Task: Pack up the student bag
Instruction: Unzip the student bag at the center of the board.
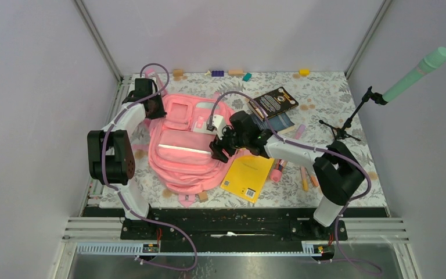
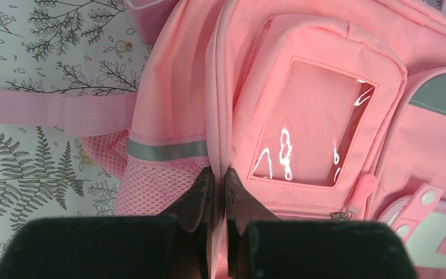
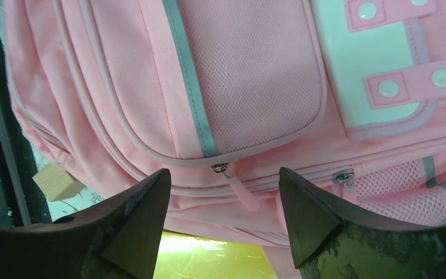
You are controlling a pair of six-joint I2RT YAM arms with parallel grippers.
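The bag (image 1: 186,160) lies flat, front up, on the left half of the bench (image 1: 325,87). Its pale strip (image 1: 183,149) runs across the large front pocket.

The left jaws are at the bag's far left corner. In the left wrist view they are almost closed, with only a narrow slit between the two fingers (image 2: 194,200). A raised fold of pink fabric runs straight into that slit, so they are pinching the bag (image 2: 325,52) along the seam. That seam lies between the mesh side pocket (image 2: 151,186) and the pocket with the clear window (image 2: 313,128). A grey band (image 2: 165,149) crosses the mesh pocket just above the fingertips. A pink strap (image 2: 52,110) lies out to the left on the bench.

The right jaws are at the bag's right edge, beside a yellow book (image 1: 247,177) whose corner is just beside the bag. In the right wrist view they stand wide apart and hold nothing. Between the two fingers (image 3: 145,215) lies the seam under the mesh-fronted pocket of the bag (image 3: 250,75). A zip slider (image 3: 223,169) and its pink pull tab (image 3: 244,195) sit in the middle of the gap. I cannot tell whether the fingertips touch the fabric. A second slider (image 3: 344,178) lies just outside the gap. The mint patch (image 3: 363,70) with pink snap tabs is further up. The yellow book (image 3: 209,258) shows under the bag's edge, and a small wooden block (image 3: 58,181) sits on the bench at one side.

A black book (image 1: 274,102) lies on the bench beyond the right jaws, apart from the bag.
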